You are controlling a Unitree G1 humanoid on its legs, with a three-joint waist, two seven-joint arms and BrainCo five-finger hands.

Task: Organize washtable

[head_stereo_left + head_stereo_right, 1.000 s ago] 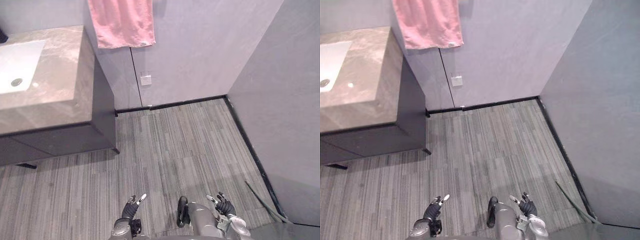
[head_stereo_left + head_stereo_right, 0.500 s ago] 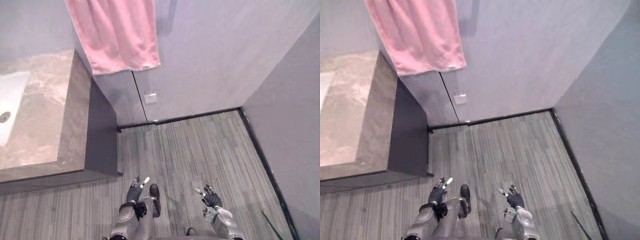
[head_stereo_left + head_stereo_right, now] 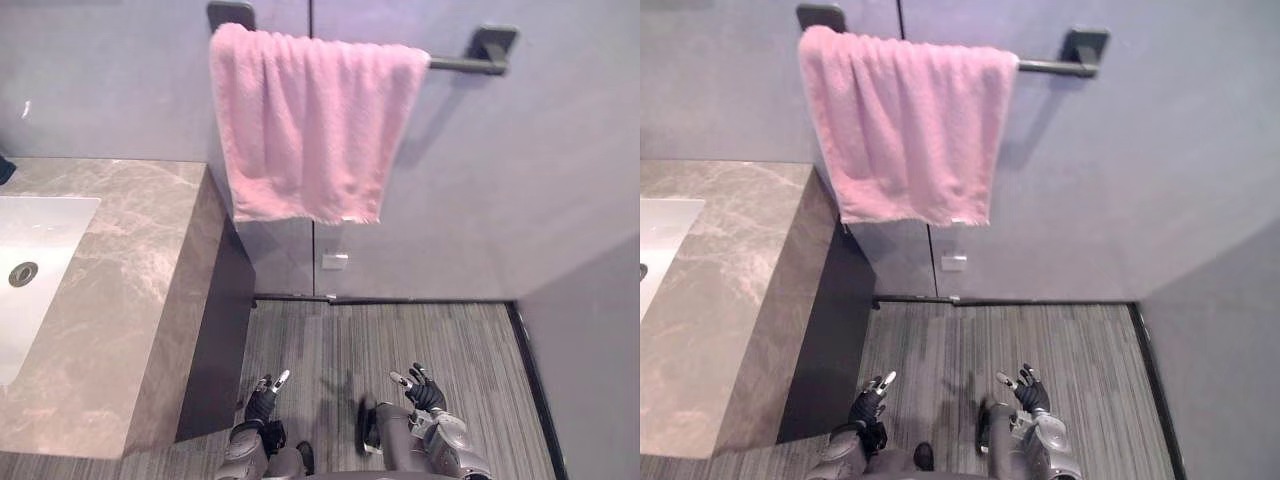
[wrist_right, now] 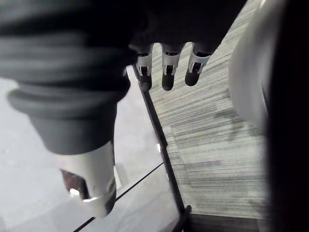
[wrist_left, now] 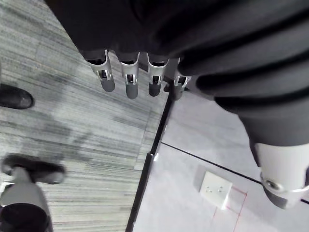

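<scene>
Up swings the head camera's view from a second ago. The whole picture has shifted, so it's the camera moving, not the things, and the towel rail (image 3: 465, 65) now shows. The marble tabletop (image 3: 120, 300) sits at the left with the white sink (image 3: 40, 240) sunk into it. A dark object (image 3: 5, 170) at the far edge is too cut off to name. The pink towel (image 3: 310, 130) hangs on the rail just past the tabletop's end. The left robot hand (image 3: 262, 398) and right robot hand (image 3: 425, 392) hang low over the striped floor (image 3: 450, 340). Their fingers are straight and apart, holding nothing, well clear of the tabletop. The danger, as I judge it: a reach from this side-on stance could clip the dark cabinet (image 3: 215, 340) corner. It could also snag the towel and drag it off the rail.
</scene>
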